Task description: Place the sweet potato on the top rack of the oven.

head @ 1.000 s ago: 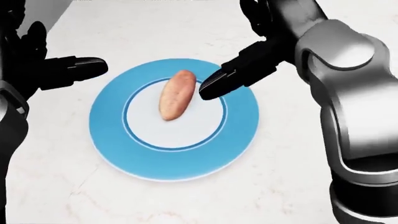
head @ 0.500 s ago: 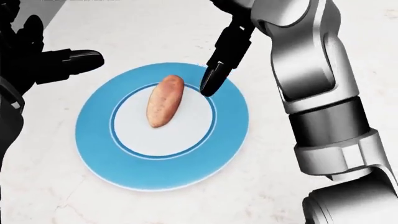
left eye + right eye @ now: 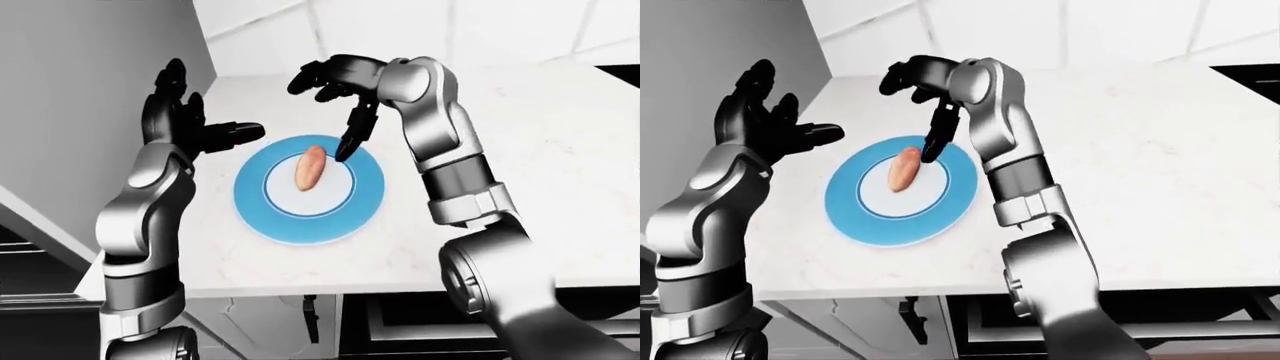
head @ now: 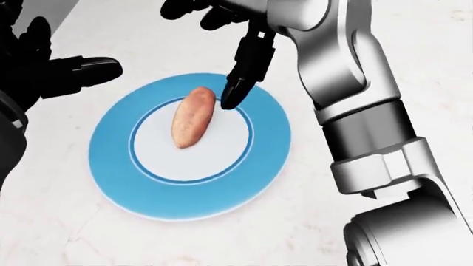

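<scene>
An orange-brown sweet potato (image 4: pixel 191 116) lies on the white middle of a blue-rimmed plate (image 4: pixel 126 188) on the pale marble counter. My right hand (image 3: pixel 335 97) hovers above the plate's upper right, open, with one black finger (image 4: pixel 244 69) pointing down and its tip just right of the potato's upper end. The other fingers spread up and to the left. My left hand (image 3: pixel 185 124) stands open at the plate's upper left, apart from it, holding nothing. No oven rack shows.
The marble counter (image 3: pixel 560 165) stretches to the right, with a white tiled wall (image 3: pixel 450 30) above it. A grey panel (image 3: pixel 90 90) rises on the left. Dark cabinet fronts (image 3: pixel 420 322) lie under the counter edge. A black surface (image 3: pixel 1250 75) shows at the far right.
My right arm has swung up and left, and its finger now points down beside the potato's upper end. The camera shifted a little. The left hand has barely moved.
</scene>
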Motion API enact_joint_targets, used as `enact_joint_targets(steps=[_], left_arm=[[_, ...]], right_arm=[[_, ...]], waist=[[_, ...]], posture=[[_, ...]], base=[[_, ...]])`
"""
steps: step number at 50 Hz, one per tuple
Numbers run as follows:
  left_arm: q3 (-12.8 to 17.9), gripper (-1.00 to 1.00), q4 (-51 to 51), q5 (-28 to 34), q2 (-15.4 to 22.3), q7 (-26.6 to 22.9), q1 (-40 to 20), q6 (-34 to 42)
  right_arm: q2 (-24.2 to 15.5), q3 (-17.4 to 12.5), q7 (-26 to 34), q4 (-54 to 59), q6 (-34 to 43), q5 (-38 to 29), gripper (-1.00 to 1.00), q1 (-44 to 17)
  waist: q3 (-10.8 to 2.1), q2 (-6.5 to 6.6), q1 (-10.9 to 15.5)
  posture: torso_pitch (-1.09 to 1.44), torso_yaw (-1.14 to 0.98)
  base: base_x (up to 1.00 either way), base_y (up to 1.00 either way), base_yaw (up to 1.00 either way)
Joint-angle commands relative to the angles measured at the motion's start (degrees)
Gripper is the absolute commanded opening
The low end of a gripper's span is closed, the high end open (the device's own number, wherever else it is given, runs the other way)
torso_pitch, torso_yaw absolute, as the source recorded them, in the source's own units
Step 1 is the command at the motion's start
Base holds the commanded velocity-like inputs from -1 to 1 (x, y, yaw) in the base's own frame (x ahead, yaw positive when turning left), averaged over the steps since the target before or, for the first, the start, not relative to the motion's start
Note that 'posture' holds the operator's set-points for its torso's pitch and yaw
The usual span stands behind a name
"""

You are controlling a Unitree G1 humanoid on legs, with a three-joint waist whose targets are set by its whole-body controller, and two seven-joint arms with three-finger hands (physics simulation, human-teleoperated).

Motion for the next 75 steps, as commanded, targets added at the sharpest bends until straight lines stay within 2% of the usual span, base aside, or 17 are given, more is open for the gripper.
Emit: enact_joint_targets(steps=[1,12,18,31,49,62,75], left_arm=[[0.5,1.00,-1.7,0.1,0.7,-0.2,-1.9,-2.1],[0.7,1.00,-1.6,0.0,0.9,-0.1,-1.9,-2.0],[0.7,1.00,-1.5,-0.2,1.0,0.0,-2.0,-2.0],[0.8,1.00,-1.5,-0.5,1.2,0.1,-2.1,-1.9],[1.4,1.00,-2.1,-1.9,1.8,0.6,-2.5,-0.9],[1.4,1.00,-1.3,-2.4,2.1,0.8,-2.8,-1.6],[1.4,1.00,-2.1,-3.2,2.4,1.3,-2.8,-0.8]], right_arm=[[-0.1,-0.6,-1.4,-1.1,-1.0,0.5,0.47,-2.5],[2.3,1.0,-3.5,1.7,-3.9,-0.6,0.49,0.0],[3.1,1.8,-2.5,3.1,-5.9,-2.8,0.48,-0.3],[4.8,1.9,-3.8,7.5,-8.5,-4.1,0.47,-1.2],[5.7,2.7,-8.5,20.2,-14.9,-7.1,0.49,-7.5],[6.1,3.6,-7.9,25.1,-18.2,-12.0,0.48,-10.3],[6.6,3.8,-10.8,28.3,-22.0,-16.8,0.47,-12.0]], waist=[[-1.70,0.25,0.0],[-1.93,0.35,0.1],[-2.00,0.47,0.1],[-2.16,0.68,0.0],[-2.16,1.05,-0.2],[-2.04,1.21,-0.3],[-1.98,1.39,-0.3]], posture=[[0.00,0.00],[0.00,0.00],[0.00,0.00],[0.00,0.00],[0.00,0.00],[0.00,0.00],[0.00,0.00]], base=[[0.00,0.00,0.00],[0.00,0.00,0.00],[0.00,0.00,0.00],[0.00,0.00,0.00],[0.00,0.00,0.00],[0.00,0.00,0.00],[0.00,0.00,0.00]])
